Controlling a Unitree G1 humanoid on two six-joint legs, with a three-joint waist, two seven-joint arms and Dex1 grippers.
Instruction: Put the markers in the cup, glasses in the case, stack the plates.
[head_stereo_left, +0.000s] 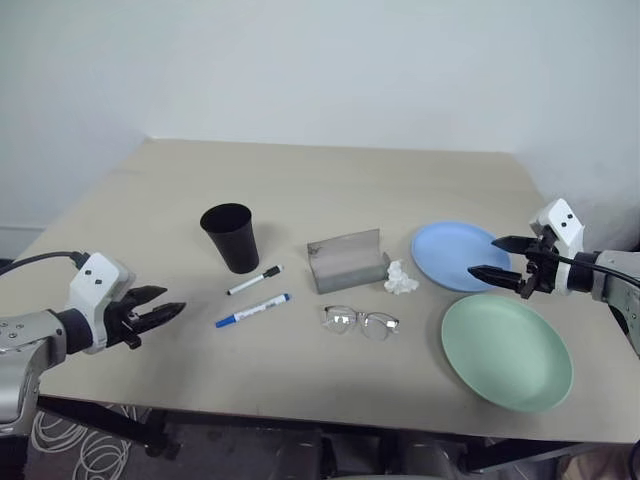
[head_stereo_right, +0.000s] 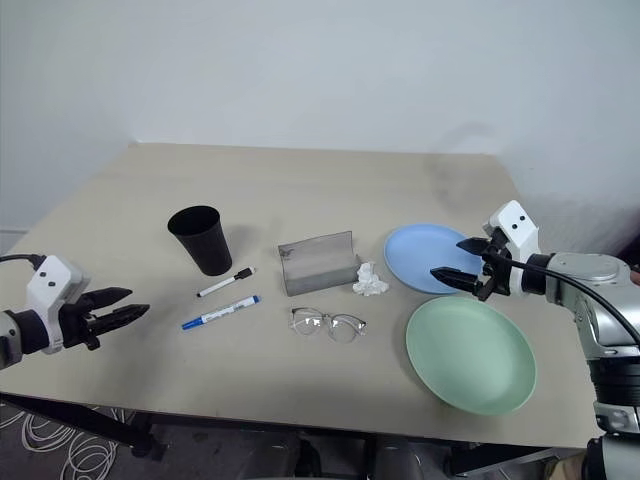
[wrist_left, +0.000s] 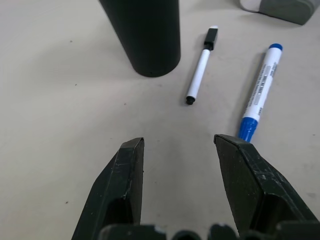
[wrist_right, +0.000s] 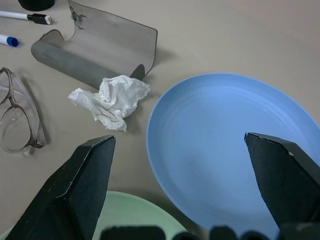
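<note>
Two markers lie on the table in front of the black cup (head_stereo_left: 231, 236): a black-capped marker (head_stereo_left: 254, 280) and a blue-capped marker (head_stereo_left: 252, 310). The grey case (head_stereo_left: 346, 260) stands open at the centre, with the clear-framed glasses (head_stereo_left: 360, 321) lying just in front of it. The light blue plate (head_stereo_left: 458, 256) rests just behind the mint green plate (head_stereo_left: 506, 351) at the right. My left gripper (head_stereo_left: 165, 311) hovers open at the near left, pointing toward the markers. Over the blue plate's right edge my right gripper (head_stereo_left: 494, 257) stands wide open. Both hold nothing.
A crumpled white tissue (head_stereo_left: 401, 278) lies between the case and the blue plate. The table's front edge runs close below both arms. Bare tabletop stretches behind the cup and case toward the wall.
</note>
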